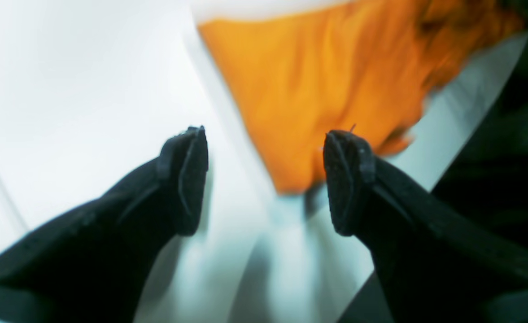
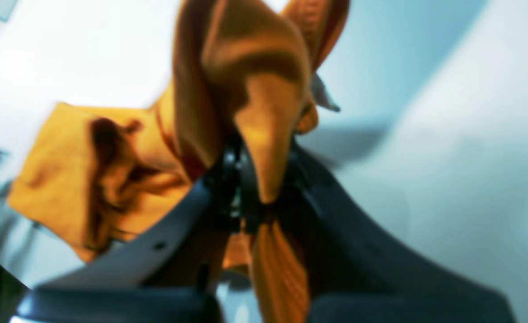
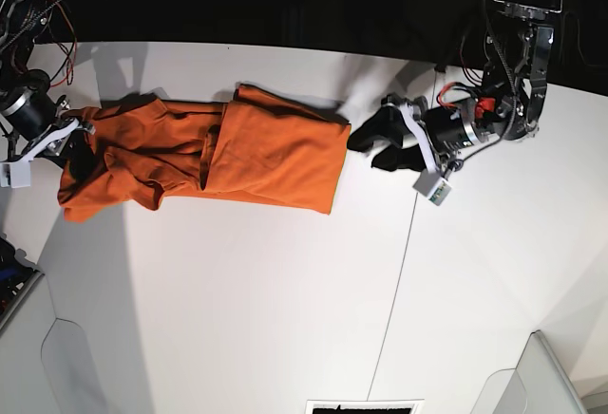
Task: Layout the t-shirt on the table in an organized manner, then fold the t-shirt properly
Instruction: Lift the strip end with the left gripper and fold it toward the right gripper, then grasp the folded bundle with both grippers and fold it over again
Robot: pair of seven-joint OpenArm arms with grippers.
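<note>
Soft matt cloth in the t-shirt [image 3: 237,153], bright orange, creased and rumpled with no sheen; ribbed knit along the bunched edge [image 2: 277,269] (seen close in the right wrist view). Smooth white desk [image 3: 285,319], faintly glossy, throwing soft reflections, crossed by a thin dark seam. Matt black on the left gripper [image 1: 264,179], looking like plastic, with fine-grained, slightly rough pads [image 1: 342,188] on the inner faces. Dark, smoother and faintly shiny finish on the right gripper [image 2: 246,197], pinched on orange fabric. Bare metal on the arm bracket [image 3: 532,44] in the base view.
</note>
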